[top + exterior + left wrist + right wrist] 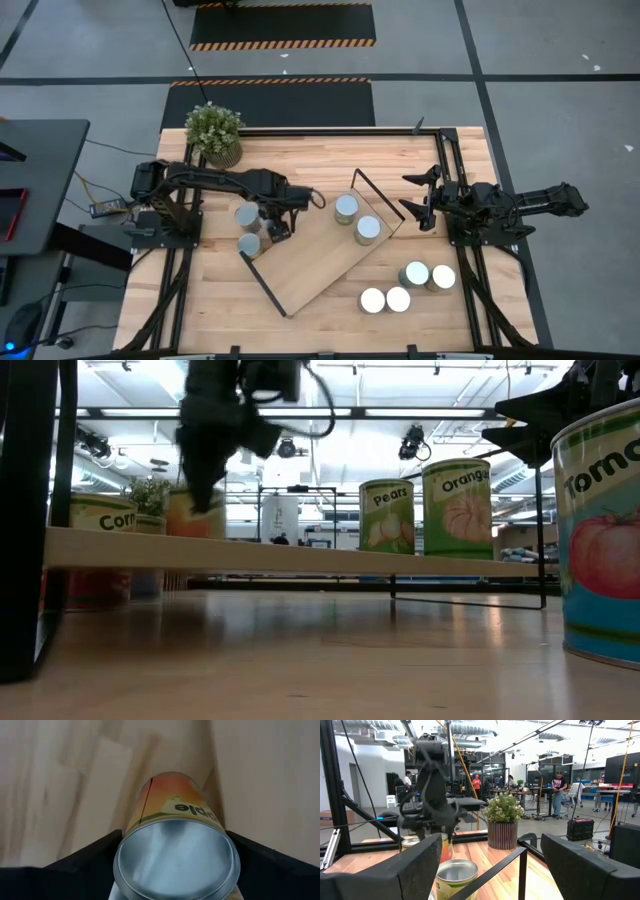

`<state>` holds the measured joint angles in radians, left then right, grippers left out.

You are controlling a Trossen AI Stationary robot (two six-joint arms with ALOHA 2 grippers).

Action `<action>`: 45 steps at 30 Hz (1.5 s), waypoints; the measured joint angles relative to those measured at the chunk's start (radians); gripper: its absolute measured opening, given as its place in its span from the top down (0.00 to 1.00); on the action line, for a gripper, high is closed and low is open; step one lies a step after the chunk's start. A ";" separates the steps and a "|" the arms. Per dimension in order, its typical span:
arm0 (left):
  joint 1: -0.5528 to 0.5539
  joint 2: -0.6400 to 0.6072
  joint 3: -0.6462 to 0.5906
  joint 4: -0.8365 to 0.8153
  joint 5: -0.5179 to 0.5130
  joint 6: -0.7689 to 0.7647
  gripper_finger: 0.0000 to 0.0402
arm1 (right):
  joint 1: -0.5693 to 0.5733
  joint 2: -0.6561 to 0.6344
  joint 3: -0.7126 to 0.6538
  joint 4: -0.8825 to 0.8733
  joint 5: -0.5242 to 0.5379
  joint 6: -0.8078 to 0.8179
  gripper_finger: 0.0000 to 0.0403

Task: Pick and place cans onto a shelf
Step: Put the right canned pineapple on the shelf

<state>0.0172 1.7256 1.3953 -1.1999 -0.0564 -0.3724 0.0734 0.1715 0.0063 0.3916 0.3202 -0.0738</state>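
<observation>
My left gripper is shut on a can with an orange label, at the far long edge of the light-wood shelf. The low view shows this can under the gripper, its foot hidden by the shelf board. From above, the gripper is beside two cans; it holds neither of them. Two cans stand on the shelf. My right gripper is open and empty near the shelf's right end. My left gripper pinches the can between its two fingers, one on each side of the wall just below the top rim. The fingers come from above, pointing straight down. The can stays upright; whether its foot is on the table is hidden by the shelf board.
Several cans stand on the table near the right front. A potted plant stands at the far left. Black wire frames rise at the shelf's short ends. A tomato can stands close to the low camera.
</observation>
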 joint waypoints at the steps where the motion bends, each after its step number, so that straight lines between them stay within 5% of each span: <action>1: 0.006 0.000 0.023 -0.002 -0.005 0.001 0.18 | 0.000 0.000 0.000 0.000 0.000 0.000 0.14; 15: -0.020 0.035 0.218 0.213 0.049 -0.060 0.17 | 0.000 0.000 0.000 0.000 0.000 0.000 0.14; 27: -0.051 0.223 0.398 0.173 0.091 -0.055 0.17 | 0.000 0.000 0.000 0.004 -0.007 0.000 0.14; 45: -0.078 0.240 0.403 0.176 0.045 -0.008 0.17 | 0.000 0.000 0.000 0.004 -0.007 0.000 0.14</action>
<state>-0.0608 1.9656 1.7981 -1.0237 -0.0117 -0.3800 0.0732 0.1719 0.0059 0.3958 0.3134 -0.0738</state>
